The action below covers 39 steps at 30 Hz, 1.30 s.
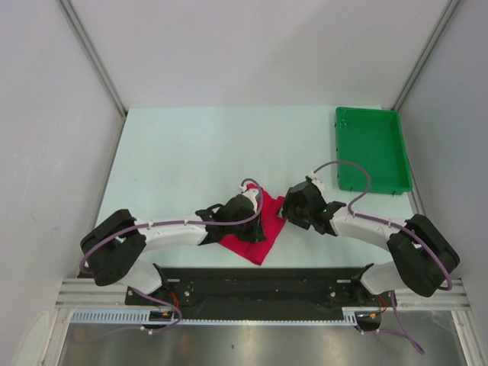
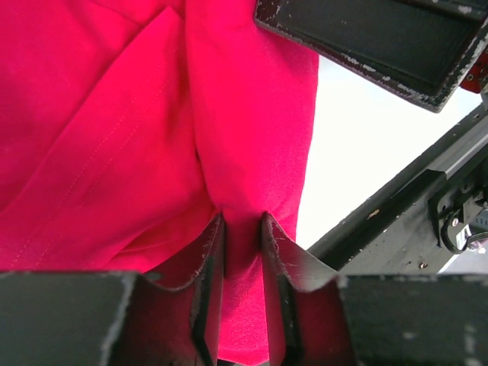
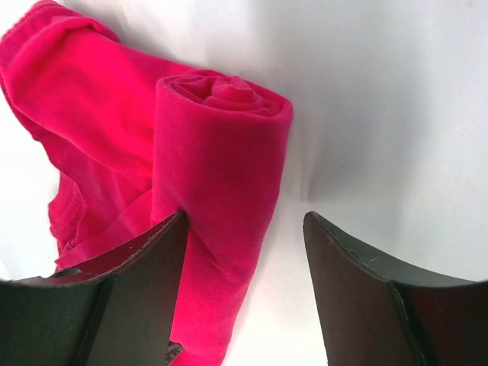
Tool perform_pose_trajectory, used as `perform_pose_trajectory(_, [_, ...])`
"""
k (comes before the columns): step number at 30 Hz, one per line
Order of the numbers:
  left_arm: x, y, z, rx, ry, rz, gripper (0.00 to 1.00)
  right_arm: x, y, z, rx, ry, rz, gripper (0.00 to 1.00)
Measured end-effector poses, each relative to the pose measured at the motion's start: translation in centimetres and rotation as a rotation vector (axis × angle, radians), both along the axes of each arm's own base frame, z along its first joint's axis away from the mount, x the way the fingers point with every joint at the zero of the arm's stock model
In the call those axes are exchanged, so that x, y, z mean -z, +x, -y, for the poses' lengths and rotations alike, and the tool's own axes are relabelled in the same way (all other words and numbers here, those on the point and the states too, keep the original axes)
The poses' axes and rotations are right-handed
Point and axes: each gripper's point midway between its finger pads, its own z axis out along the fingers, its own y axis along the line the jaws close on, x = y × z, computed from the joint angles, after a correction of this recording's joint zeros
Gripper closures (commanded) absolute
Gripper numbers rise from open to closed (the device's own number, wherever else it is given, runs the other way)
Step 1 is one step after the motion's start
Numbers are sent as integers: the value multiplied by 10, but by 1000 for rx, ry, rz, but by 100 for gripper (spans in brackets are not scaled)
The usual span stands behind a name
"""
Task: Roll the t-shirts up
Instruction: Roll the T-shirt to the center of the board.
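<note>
Left claw (image 2: 243,223) pinches a fold of crimson-red cotton t-shirt (image 2: 114,137), lying part-rolled near-centre on the pale surface (image 3: 381,114). Right claw (image 3: 245,217) gapes empty astride the roll. Risk: an uneven pull could unwind or skew it.

A green tray (image 1: 368,150) sits at the upper right of the pale desk (image 1: 191,152), near its right edge.
</note>
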Motion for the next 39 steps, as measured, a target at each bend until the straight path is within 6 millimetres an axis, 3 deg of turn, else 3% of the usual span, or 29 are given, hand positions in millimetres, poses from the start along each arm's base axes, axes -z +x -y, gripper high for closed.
perform_pose_trajectory(7, [2, 3, -4, -2, 24, 10, 73, 1, 6, -8, -6, -3, -4, 40])
perform_pose_trajectory(12, [2, 5, -7, -1, 44, 19, 72, 0, 13, -18, -15, -11, -9, 40])
perform_pose_trajectory(20, [6, 12, -19, -11, 107, 59, 42, -1, 22, -28, -31, -54, -23, 41])
perform_pose_trajectory(27, [-15, 21, -30, -18, 145, 154, 32, 1, 23, -31, -34, -76, -41, 41])
perform_pose_trajectory(33, [-51, 23, -10, 21, 138, 289, 29, 3, 24, -32, -34, -88, -53, 41])
perform_pose_trajectory(39, [-51, 5, 11, 77, 203, 352, 25, 3, 25, -33, -35, -96, -62, 41])
